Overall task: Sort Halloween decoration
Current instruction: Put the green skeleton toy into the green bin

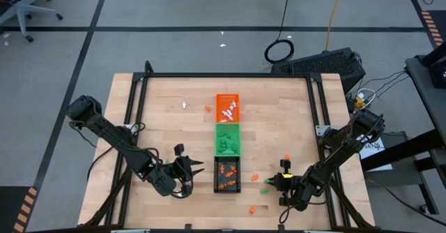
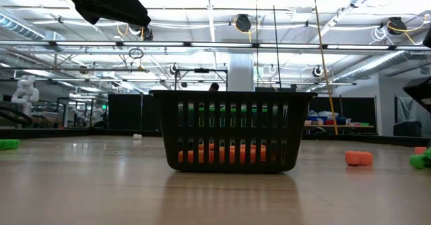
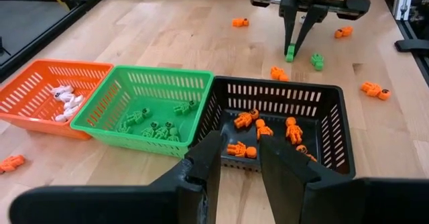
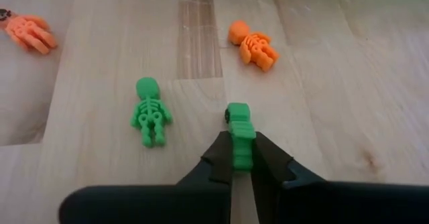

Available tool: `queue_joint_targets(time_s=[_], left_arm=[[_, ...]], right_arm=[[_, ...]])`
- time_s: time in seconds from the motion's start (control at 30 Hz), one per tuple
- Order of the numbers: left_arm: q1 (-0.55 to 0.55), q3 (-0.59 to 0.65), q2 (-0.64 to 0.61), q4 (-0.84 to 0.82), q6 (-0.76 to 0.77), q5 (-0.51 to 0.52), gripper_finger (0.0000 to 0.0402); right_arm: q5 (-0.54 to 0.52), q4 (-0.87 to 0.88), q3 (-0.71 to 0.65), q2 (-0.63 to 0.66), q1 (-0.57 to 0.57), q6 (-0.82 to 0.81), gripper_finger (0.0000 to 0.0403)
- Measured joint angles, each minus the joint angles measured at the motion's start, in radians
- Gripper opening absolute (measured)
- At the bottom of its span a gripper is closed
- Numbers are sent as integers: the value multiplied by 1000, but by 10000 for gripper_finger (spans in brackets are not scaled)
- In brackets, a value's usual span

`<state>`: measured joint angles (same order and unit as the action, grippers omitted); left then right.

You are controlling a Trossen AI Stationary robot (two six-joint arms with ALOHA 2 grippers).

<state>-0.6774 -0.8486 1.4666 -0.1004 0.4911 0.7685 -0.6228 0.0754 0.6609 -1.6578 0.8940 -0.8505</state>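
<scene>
Right end effector [image 4: 242, 158] pinching a small green trinket [image 4: 239, 133] edge-on, low over the desk [image 1: 167, 114] near its front right — beside a loose green skeleton [image 4: 150, 110] and an orange one [image 4: 254, 44]. The piece looks light, rigid and smooth; a grip across its narrow torso should hold. Left end effector [image 3: 236, 160] hovers partly spread beside the black tray [image 3: 335, 123], with the green tray [image 3: 137, 83] next along.

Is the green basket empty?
No, the green basket has several little green skeletons lying in it, as the left wrist view shows.
</scene>
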Motion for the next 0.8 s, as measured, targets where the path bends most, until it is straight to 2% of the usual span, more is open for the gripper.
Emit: queue_joint_targets(time_s=[0.2, 0.47, 0.7, 0.8], left_arm=[[0, 3, 0, -14, 3, 0, 102], [0, 4, 0, -17, 27, 0, 102], [0, 4, 0, -16, 27, 0, 102], [1, 5, 0, -14, 27, 0, 102]], right_arm=[[-2, 4, 6, 20, -1, 1, 8], [-35, 22, 112, 24, -3, 111, 8], [-41, 221, 287, 24, -31, 159, 8], [-88, 272, 361, 25, -32, 233, 8]])
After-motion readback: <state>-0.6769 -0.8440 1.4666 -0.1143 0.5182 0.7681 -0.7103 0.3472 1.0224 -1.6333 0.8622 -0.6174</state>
